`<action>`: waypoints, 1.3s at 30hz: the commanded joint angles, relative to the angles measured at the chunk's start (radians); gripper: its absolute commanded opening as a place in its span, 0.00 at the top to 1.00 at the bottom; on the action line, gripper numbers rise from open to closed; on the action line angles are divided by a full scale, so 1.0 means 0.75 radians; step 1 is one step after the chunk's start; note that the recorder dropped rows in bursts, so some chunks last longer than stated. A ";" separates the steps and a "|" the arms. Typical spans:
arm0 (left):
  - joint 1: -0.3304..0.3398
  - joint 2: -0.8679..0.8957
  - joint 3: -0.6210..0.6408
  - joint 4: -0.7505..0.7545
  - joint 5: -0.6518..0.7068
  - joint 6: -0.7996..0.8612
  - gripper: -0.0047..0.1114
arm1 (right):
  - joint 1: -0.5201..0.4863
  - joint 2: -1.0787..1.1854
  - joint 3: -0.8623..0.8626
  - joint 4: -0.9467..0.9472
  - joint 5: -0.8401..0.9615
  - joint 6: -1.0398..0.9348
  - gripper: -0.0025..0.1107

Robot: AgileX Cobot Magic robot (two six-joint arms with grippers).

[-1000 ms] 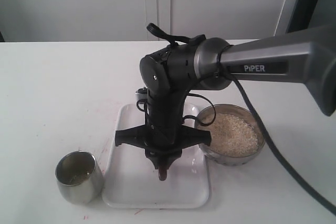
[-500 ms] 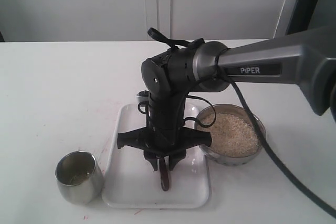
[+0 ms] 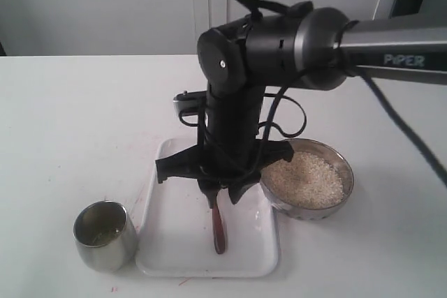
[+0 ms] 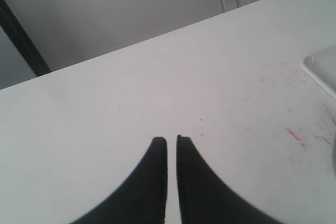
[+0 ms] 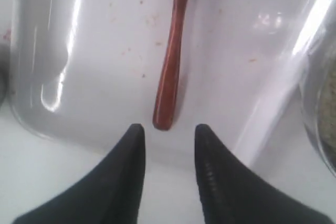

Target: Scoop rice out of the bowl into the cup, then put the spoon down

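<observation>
The dark reddish-brown wooden spoon (image 3: 218,227) (image 5: 171,61) lies flat on the white tray (image 3: 174,242), free of any grip. My right gripper (image 3: 222,199) (image 5: 168,128) hangs open just above the handle's end, with nothing between its fingers. The shallow steel bowl (image 3: 345,172) holding off-white rice (image 3: 307,179) stands right of the tray. The small steel cup (image 3: 105,235) stands left of the tray, with a few grains inside. My left gripper (image 4: 171,141) is slightly open over bare table, away from everything, and does not appear in the exterior view.
The right arm (image 3: 363,47) reaches in from the right across the bowl and tray. The tray's corner (image 4: 320,69) shows in the left wrist view. Faint red marks dot the white table (image 4: 294,134). A grey wall (image 3: 105,5) stands behind the table.
The right gripper opened, let go of the spoon, and rose. The spoon now lies flat on the tray.
</observation>
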 commanded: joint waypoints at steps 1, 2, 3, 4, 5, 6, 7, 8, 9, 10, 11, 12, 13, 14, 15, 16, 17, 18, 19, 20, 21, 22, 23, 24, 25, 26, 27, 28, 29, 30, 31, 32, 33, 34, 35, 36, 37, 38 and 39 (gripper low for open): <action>-0.009 0.001 -0.008 -0.012 -0.008 -0.002 0.84 | 0.001 -0.131 0.003 -0.079 0.160 -0.112 0.75; -0.009 0.001 -0.008 -0.012 -0.008 -0.002 0.84 | 0.007 -0.153 0.010 -0.102 0.181 -0.112 0.77; -0.009 0.001 -0.008 -0.012 -0.008 -0.002 0.84 | 0.010 -0.185 0.023 -0.127 0.195 -0.112 0.79; -0.009 0.001 -0.008 -0.012 -0.008 -0.002 0.84 | 0.012 -0.219 0.040 -0.148 0.200 -0.112 0.82; -0.009 0.001 -0.008 -0.012 -0.008 -0.002 0.84 | 0.016 -0.247 0.058 -0.159 0.200 -0.112 0.84; -0.009 0.001 -0.008 -0.012 -0.008 -0.002 0.84 | 0.020 -0.284 0.084 -0.169 0.197 -0.114 0.87; -0.009 0.001 -0.008 -0.012 -0.008 -0.002 0.84 | 0.022 -0.360 0.142 -0.169 0.189 -0.128 0.92; -0.009 0.001 -0.008 -0.012 -0.008 -0.002 0.84 | 0.022 -0.398 0.173 -0.169 0.185 -0.137 0.94; -0.009 0.001 -0.008 -0.012 -0.008 -0.002 0.84 | 0.022 -0.436 0.205 -0.167 0.178 -0.147 0.97; -0.009 0.001 -0.008 -0.012 -0.008 -0.002 0.84 | 0.022 -0.475 0.237 -0.167 0.173 -0.149 0.98; -0.009 0.001 -0.008 -0.012 -0.008 -0.002 0.84 | 0.022 -0.504 0.262 -0.167 0.168 -0.149 0.98; -0.009 0.001 -0.008 -0.012 -0.008 -0.002 0.84 | 0.022 -0.580 0.321 -0.167 0.162 -0.161 0.98; -0.009 0.001 -0.008 -0.012 -0.008 -0.002 0.84 | 0.022 -0.611 0.344 -0.167 0.162 -0.167 0.98; -0.009 0.001 -0.008 -0.012 -0.008 -0.002 0.84 | 0.022 -0.687 0.400 -0.164 0.162 -0.186 0.98; -0.009 0.001 -0.008 -0.012 -0.008 -0.002 0.84 | 0.022 -0.744 0.442 -0.164 0.162 -0.194 0.98; -0.009 0.001 -0.008 -0.012 -0.008 -0.002 0.84 | 0.022 -0.813 0.484 -0.164 0.162 -0.218 0.98; -0.009 0.001 -0.008 -0.012 -0.008 -0.002 0.84 | 0.022 -0.849 0.515 -0.164 0.162 -0.231 0.98; -0.009 0.001 -0.008 -0.012 -0.008 -0.002 0.84 | 0.022 -0.897 0.545 -0.164 0.162 -0.253 0.98; -0.009 0.001 -0.008 -0.012 -0.008 -0.002 0.84 | 0.022 -0.948 0.577 -0.157 0.164 -0.277 0.98; -0.009 0.001 -0.008 -0.012 -0.008 -0.002 0.84 | 0.022 -1.023 0.622 -0.138 0.167 -0.304 0.98; -0.009 0.001 -0.008 -0.012 -0.008 -0.002 0.84 | 0.022 -1.104 0.666 -0.122 0.167 -0.311 0.98; -0.009 0.001 -0.008 -0.012 -0.008 -0.002 0.84 | 0.022 -1.152 0.691 -0.112 0.167 -0.311 0.98; -0.009 0.001 -0.008 -0.012 -0.008 -0.002 0.84 | 0.022 -1.214 0.723 -0.095 0.167 -0.311 0.98; -0.009 0.001 -0.008 -0.012 -0.008 -0.002 0.84 | 0.022 -1.276 0.752 -0.079 0.170 -0.318 0.98; -0.009 0.001 -0.008 -0.012 -0.008 -0.002 0.84 | 0.022 -1.337 0.781 -0.049 0.170 -0.322 0.98; -0.009 0.001 -0.008 -0.012 -0.008 -0.002 0.84 | 0.022 -1.423 0.817 -0.011 0.170 -0.325 0.98; -0.009 0.001 -0.008 -0.012 -0.008 -0.002 0.84 | 0.022 -1.545 0.861 0.039 0.172 -0.325 0.98; -0.009 0.001 -0.008 -0.012 -0.008 -0.002 0.84 | 0.022 -1.590 0.877 0.047 0.167 -0.325 0.98; -0.009 0.001 -0.008 -0.012 -0.008 -0.002 0.84 | 0.022 -1.693 0.912 0.053 0.149 -0.325 0.98; -0.009 0.001 -0.008 -0.012 -0.008 -0.002 0.84 | 0.022 -1.775 0.938 0.050 0.124 -0.325 0.98; -0.009 0.001 -0.008 -0.012 -0.008 -0.002 0.84 | 0.022 -1.819 0.950 0.047 0.107 -0.325 0.98; -0.009 0.001 -0.008 -0.012 -0.008 -0.002 0.84 | 0.022 -1.857 0.958 0.050 0.086 -0.325 0.98; -0.009 0.001 -0.008 -0.012 -0.008 -0.002 0.84 | 0.022 -1.871 0.960 0.050 0.079 -0.325 0.98; -0.009 0.001 -0.008 -0.012 -0.008 -0.002 0.84 | 0.022 -1.893 0.963 0.050 0.035 -0.325 0.98; -0.009 0.001 -0.008 -0.012 -0.008 -0.002 0.84 | 0.022 -1.895 0.963 0.044 0.008 -0.325 0.98; -0.009 0.001 -0.008 -0.012 -0.008 -0.002 0.84 | 0.022 -1.901 0.963 0.032 -0.051 -0.325 0.98; -0.009 0.001 -0.008 -0.012 -0.008 -0.002 0.84 | 0.022 -1.901 0.963 0.032 -0.060 -0.325 0.98; -0.009 0.001 -0.008 -0.012 -0.008 -0.002 0.84 | 0.022 -1.901 0.963 0.032 -0.060 -0.325 0.98; -0.009 0.001 -0.008 -0.012 -0.008 -0.002 0.84 | 0.022 -1.901 0.963 0.011 -0.070 -0.339 0.98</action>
